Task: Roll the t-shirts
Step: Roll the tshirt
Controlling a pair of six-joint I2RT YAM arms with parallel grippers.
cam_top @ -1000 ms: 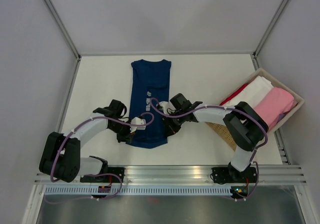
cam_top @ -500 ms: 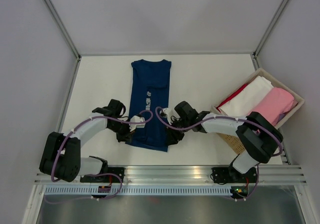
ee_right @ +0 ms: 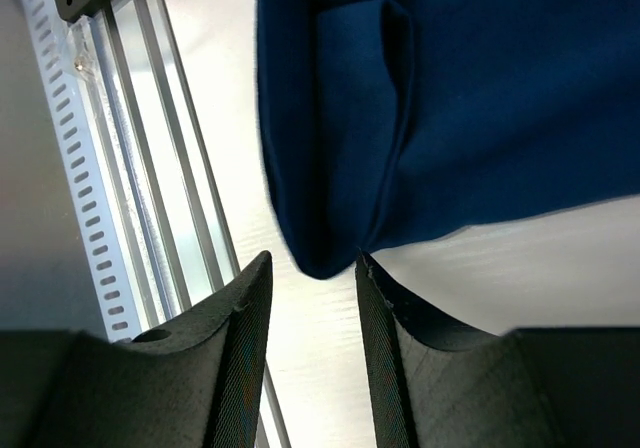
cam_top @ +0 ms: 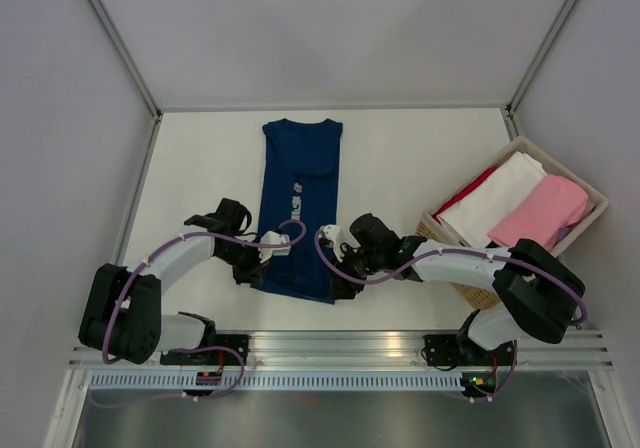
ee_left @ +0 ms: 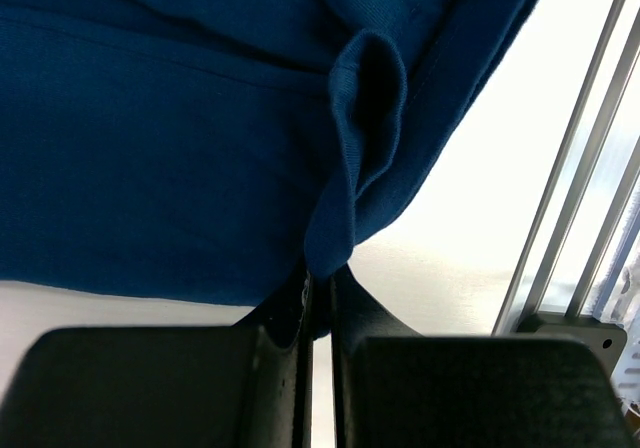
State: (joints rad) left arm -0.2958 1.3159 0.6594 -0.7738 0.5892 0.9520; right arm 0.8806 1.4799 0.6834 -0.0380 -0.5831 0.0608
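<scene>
Navy cloth fills both wrist views: the navy shirt (cam_top: 300, 198) lies on the table (cam_top: 200, 168) folded into a long narrow strip, collar end far from me, hem end near the front rail (cam_top: 340, 348). The left gripper (ee_left: 320, 286) sits at the near-left corner of the hem, fingers closed tight on a raised pinch of fabric, with a small pucker standing up just beyond the tips. The right gripper (ee_right: 312, 268) is at the near-right corner, jaws apart; the rounded corner of the hem hangs just at the gap between its fingertips, but nothing is clamped there. Off to the right, well apart from this, the basket (cam_top: 570, 174) holds a white shirt (cam_top: 500, 193) and a pink shirt (cam_top: 550, 208) side by side, with a strip of red showing beside the white. My read: we're at the very start of the roll, taking hold of the hem, one corner secured and the other not. Next I want the right fingers to slide a touch further onto that corner and close on it, catching every layer of the fold. Then both hands lift the hem together and turn it over toward the collar, level with each other, or the roll will come out skewed.
</scene>
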